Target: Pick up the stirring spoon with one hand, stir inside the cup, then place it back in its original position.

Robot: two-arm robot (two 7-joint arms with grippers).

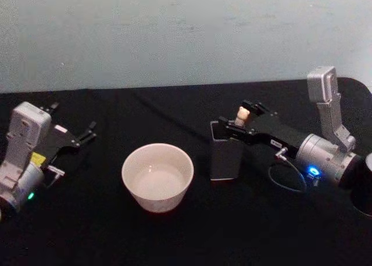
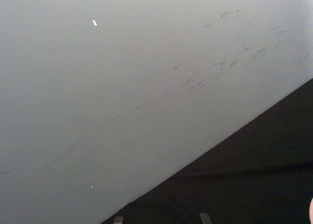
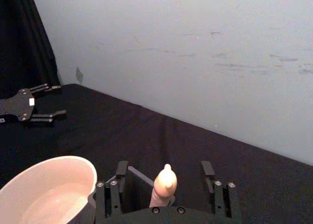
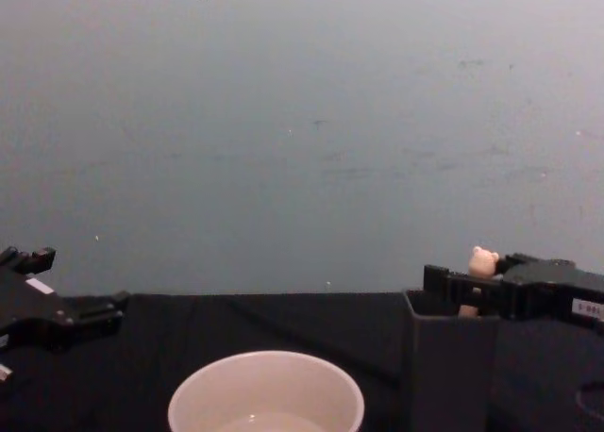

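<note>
Under left gripper [image 1: 74, 118] & right gripper [image 1: 237, 116]: black tablecloth [image 1: 186, 237], spreading all round. Behind both: pale grey-blue wall [image 1: 174, 33] w/ faint scuff marks [image 3: 254, 65] beyond right gripper. Also dark curtain [image 3: 24, 38] behind left gripper, next to wall.

Head looks down, chest across; both share the cup [image 1: 154, 200].

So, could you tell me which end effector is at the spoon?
The right end effector, open around the stirring spoon in the holder; the left end effector sits apart.
</note>
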